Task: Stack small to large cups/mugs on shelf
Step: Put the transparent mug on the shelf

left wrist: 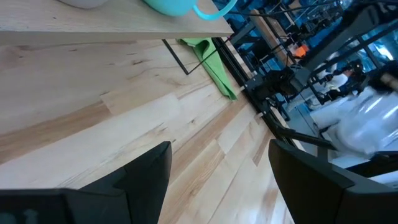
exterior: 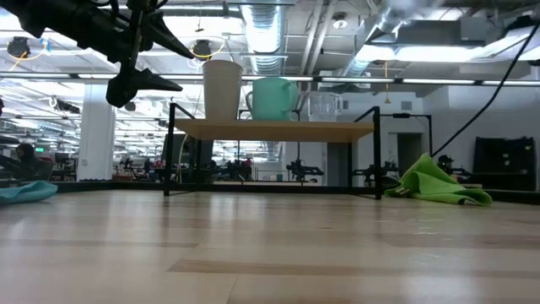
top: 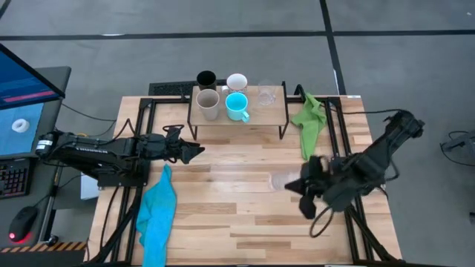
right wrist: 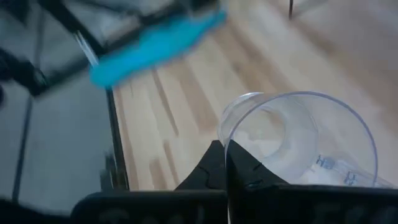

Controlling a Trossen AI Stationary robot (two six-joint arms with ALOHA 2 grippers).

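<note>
Clear glass [right wrist: 298,140], base in view, pinched by right gripper [right wrist: 227,168].

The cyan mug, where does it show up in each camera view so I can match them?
High view: the cyan mug stands on the shelf, front row, beside the beige-grey cup.
Low view: on the shelf top, right of the beige-grey cup.
Left wrist view: only its base and handle show, at the picture's edge, on the shelf board.
Right wrist view: not in it.
Shared landmark: the green cloth beside the shelf.
</note>
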